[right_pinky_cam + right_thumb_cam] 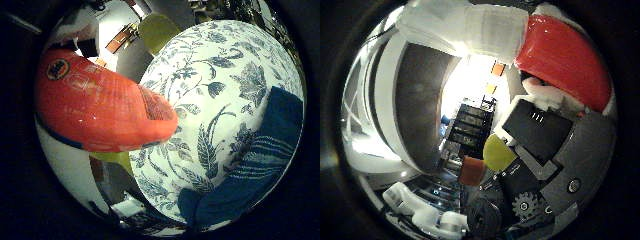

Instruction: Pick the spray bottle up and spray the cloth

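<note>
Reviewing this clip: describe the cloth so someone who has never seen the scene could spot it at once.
Start at the round table with the white tablecloth printed in blue leaves and flowers. The cloth lies flat on it near the edge, well apart from the orange spray bottle close to the palm. It is the only solid dark blue piece, with pale stripes across it.

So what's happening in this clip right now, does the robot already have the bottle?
It looks that way. The orange spray bottle fills much of the palm view, so it sits right against the robot hand, with a white finger lying across its red body. Below is a round table with a blue floral tablecloth, and a dark blue cloth lies on it. No spray is visible yet.
</note>
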Robot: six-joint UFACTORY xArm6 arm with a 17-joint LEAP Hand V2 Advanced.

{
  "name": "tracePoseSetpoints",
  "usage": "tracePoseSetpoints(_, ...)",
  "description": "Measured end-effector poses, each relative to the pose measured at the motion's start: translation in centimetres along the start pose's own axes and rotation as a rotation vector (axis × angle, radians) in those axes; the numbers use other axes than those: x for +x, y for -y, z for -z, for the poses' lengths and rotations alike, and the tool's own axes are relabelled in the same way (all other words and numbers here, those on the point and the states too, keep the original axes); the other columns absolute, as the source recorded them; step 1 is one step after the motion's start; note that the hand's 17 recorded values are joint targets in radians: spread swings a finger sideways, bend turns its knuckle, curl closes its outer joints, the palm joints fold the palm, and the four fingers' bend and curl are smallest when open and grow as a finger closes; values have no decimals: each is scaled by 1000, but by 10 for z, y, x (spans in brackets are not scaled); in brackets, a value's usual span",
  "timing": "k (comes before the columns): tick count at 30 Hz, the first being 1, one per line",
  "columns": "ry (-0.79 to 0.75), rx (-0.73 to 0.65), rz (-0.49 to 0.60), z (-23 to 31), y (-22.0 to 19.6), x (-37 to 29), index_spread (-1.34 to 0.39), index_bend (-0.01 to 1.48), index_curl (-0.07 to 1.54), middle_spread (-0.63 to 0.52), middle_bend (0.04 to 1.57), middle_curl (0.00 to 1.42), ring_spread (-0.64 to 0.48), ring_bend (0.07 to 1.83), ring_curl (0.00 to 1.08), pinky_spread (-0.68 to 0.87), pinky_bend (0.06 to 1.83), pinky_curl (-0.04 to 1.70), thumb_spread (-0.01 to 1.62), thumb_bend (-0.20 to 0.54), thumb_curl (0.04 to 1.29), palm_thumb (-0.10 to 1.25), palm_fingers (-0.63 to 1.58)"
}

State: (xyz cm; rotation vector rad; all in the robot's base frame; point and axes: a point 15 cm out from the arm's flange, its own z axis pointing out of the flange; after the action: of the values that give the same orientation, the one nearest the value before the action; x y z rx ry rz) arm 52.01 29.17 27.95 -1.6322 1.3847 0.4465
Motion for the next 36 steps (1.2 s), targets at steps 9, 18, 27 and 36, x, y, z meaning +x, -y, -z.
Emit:
tracePoseSetpoints(9, -12, -3, -4, -2, -2, 7, -214, 1058, 779, -70, 1328, 599, -145, 1436, 556, -215, 1323, 746, 491, -30, 928, 992, 1222)
tracePoseSetpoints(18, -15, -9, -9, -2, -5, 11, -281, 645, 749, -92, 1199, 569, -157, 1341, 523, -289, 1336, 653, 656, -37, 803, 879, 1046)
tracePoseSetpoints(27, -10, -20, 3, -3, -8, 8, -336, 189, 739, -154, 983, 586, -177, 1291, 532, -373, 1278, 604, 802, -28, 683, 864, 555)
tracePoseSetpoints(36, -42, -57, 51, -2, -13, 13, -205, 191, 566, 92, 517, 414, 129, 804, 357, 291, 1066, 489, 1000, -31, 523, 721, -42)
